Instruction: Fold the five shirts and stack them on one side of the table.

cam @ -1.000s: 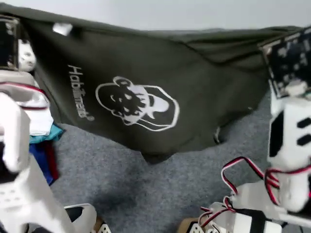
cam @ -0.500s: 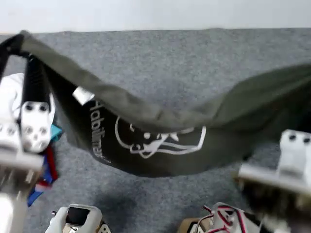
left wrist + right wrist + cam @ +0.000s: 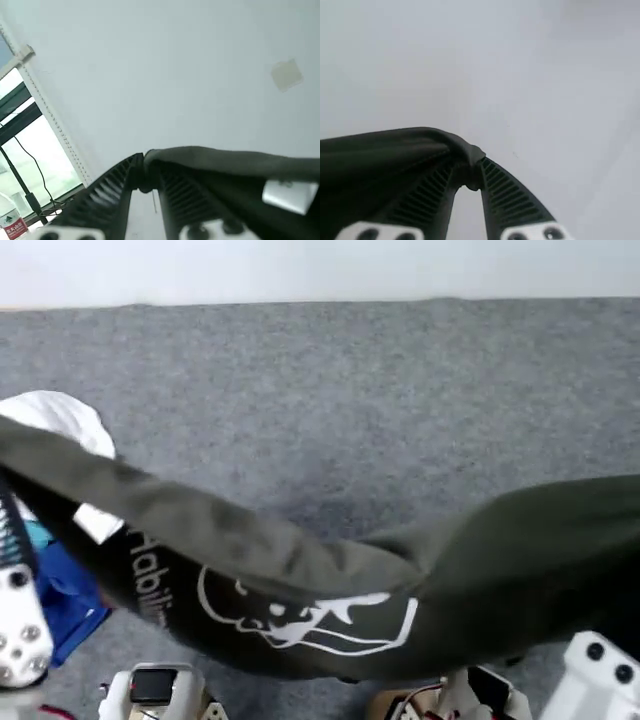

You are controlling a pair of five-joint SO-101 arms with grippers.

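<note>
Left gripper (image 3: 145, 174): jaws closed tight on a pinched edge of the dark green shirt (image 3: 480, 560). Right gripper (image 3: 469, 174): jaws likewise clamped on the opposite edge. The shirt hangs between them above the grey table (image 3: 350, 390), sagging mid-span. A pile of clothes (image 3: 55, 590), white and blue, lies on the left arm's side, partly hidden by the shirt. A white wall (image 3: 320, 270) stands beyond.

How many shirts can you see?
4. A dark green shirt hangs between the left gripper and right gripper; a white shirt, a teal shirt and a blue shirt piled left on the table. More may be hidden.
</note>
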